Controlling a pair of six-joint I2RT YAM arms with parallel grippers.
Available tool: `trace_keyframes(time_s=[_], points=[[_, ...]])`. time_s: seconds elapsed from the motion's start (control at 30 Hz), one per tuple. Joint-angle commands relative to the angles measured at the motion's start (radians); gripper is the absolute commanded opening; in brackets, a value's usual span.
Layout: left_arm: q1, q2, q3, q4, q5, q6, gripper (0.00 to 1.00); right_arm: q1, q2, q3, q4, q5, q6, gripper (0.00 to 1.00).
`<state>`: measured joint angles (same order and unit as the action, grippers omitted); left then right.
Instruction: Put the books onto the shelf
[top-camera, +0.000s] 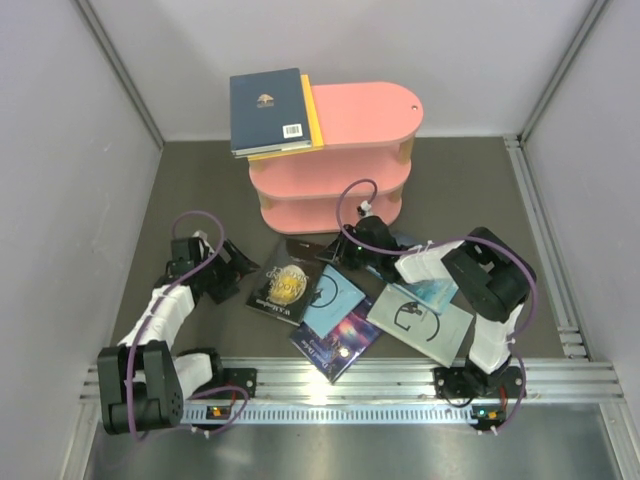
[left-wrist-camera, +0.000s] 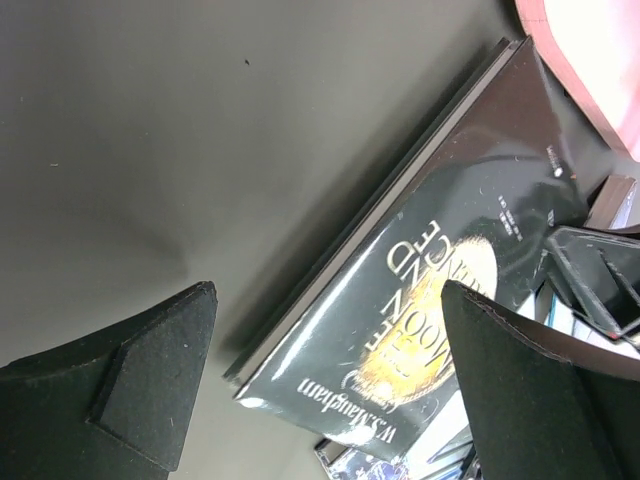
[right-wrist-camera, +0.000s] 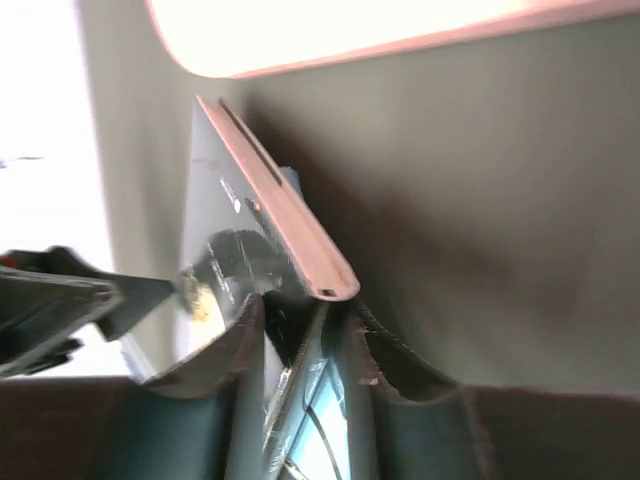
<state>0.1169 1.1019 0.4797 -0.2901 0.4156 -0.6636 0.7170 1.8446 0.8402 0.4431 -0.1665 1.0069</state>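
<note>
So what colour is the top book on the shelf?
The top book is navy blue, over a yellow book. Best in the top external view.

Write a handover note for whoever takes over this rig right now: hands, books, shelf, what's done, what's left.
Left hand: open, over the table beside the moon book, holding nothing.
Right hand: fingers closed on the edge of a tilted book in front of the shelf; I cannot tell which title.
Done: navy book lies on the yellow book, both on the top tier.
Left: moon book, light blue, purple, grey and teal books, all at table level.
</note>
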Motion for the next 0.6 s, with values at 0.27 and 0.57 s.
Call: trace_keyframes(time_s=[0.27, 0.57], points=[[0.0, -0.114, 0.022, 0.005, 0.006, 0.004, 0.99, 0.001, -0.14, 0.06, -0.053, -0.059, -0.125, 0.01], [0.0, -0.223, 0.042, 0.037, 0.132, -0.016, 0.99, 0.013, -0.435, 0.016, -0.179, -0.057, -0.198, 0.0]])
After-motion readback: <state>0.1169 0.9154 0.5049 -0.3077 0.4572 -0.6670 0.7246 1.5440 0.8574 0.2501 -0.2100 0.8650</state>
